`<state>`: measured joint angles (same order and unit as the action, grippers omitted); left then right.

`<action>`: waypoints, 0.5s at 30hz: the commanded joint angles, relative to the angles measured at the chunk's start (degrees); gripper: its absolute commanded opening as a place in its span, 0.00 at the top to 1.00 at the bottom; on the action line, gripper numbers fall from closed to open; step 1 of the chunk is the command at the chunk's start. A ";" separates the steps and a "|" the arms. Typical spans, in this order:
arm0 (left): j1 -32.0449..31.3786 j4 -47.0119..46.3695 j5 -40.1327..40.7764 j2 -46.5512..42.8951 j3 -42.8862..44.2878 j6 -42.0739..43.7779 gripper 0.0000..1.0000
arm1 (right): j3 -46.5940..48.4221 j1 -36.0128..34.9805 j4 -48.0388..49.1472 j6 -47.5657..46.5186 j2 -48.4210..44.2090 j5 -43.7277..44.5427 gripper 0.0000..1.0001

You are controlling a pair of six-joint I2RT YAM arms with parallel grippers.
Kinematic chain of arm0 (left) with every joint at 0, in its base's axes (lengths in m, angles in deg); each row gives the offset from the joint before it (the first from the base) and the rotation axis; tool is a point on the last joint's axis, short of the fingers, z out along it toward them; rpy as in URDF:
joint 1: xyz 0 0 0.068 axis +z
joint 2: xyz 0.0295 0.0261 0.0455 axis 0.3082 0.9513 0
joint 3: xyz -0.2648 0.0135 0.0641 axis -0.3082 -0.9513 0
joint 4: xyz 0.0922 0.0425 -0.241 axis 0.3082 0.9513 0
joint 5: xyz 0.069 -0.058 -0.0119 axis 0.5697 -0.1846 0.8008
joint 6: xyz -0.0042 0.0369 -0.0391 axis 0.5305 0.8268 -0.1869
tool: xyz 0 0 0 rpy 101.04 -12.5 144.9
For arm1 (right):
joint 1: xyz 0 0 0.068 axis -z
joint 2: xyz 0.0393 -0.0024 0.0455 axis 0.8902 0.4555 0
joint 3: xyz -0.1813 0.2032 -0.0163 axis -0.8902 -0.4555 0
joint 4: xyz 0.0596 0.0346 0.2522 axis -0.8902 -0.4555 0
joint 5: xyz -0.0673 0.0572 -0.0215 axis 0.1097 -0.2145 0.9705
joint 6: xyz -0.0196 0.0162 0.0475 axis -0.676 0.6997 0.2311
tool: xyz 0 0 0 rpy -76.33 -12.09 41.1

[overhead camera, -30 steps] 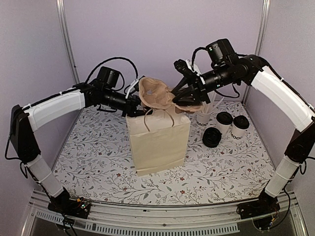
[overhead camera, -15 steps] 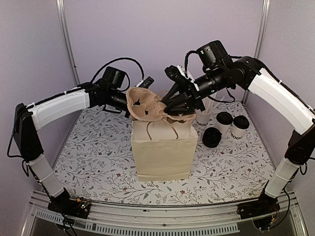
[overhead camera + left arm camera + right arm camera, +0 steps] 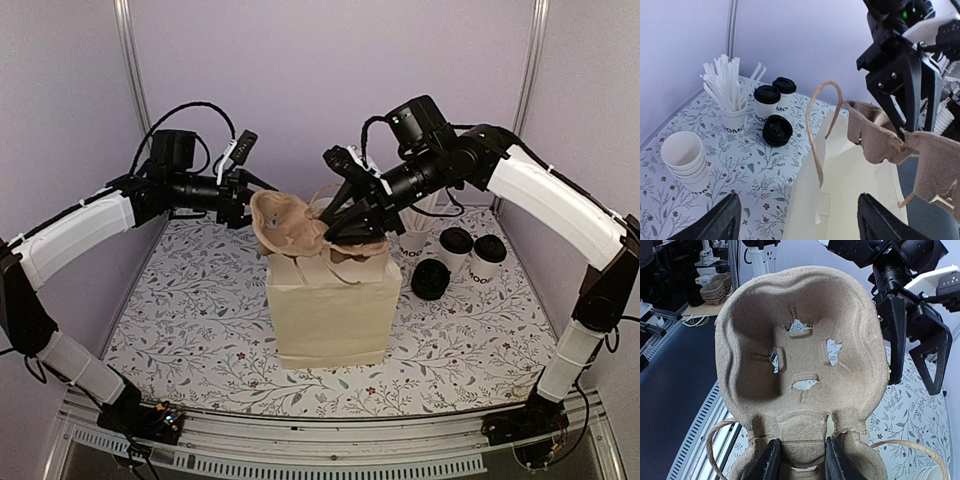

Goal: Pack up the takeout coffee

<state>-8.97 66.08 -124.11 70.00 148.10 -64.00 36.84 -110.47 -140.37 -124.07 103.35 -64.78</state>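
Note:
Two takeout coffee cups [image 3: 455,248] [image 3: 766,100], white with black lids, stand on the table right of the cream paper bag [image 3: 330,310] [image 3: 850,175]. My right gripper [image 3: 348,205] [image 3: 800,460] is shut on the middle of a brown pulp cup carrier [image 3: 300,228] [image 3: 800,355], held tilted over the bag's open mouth. Left of the carrier and a little apart from it, my left gripper [image 3: 240,178] [image 3: 801,220] stands wide open with nothing between its fingers. In the left wrist view the carrier [image 3: 890,135] hangs to the right of the bag's loop handle [image 3: 815,130].
A white cup of straws [image 3: 415,235] [image 3: 732,112] and a stack of black lids [image 3: 431,279] [image 3: 777,131] sit beside the coffees. A stack of empty white cups [image 3: 686,160] stands nearer the back wall. Walls close the back and both sides.
My left gripper opened, let go of the carrier and drew back to the left. My right gripper moved left and lower with the carrier, over the bag's mouth.

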 commanded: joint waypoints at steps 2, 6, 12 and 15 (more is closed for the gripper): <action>4.35 -10.26 0.01 -2.54 -4.33 -4.52 0.18 | -0.35 -0.33 2.87 2.38 1.99 0.17 0.70; 6.16 -13.41 -0.29 -3.18 -6.31 -6.00 0.18 | -0.93 -0.34 3.39 3.64 2.49 0.61 0.70; 6.45 -13.77 -0.70 -3.42 -6.94 -6.45 0.20 | -1.05 -0.33 5.40 5.45 0.24 3.12 0.69; 6.44 -14.03 -0.20 -6.41 -8.40 -8.23 0.25 | -0.69 -0.33 6.28 6.64 -0.87 4.37 0.69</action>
<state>-2.94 54.48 -123.96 67.38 141.43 -70.15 36.25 -110.50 -136.64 -119.77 105.16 -62.71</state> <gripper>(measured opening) 0.774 0.307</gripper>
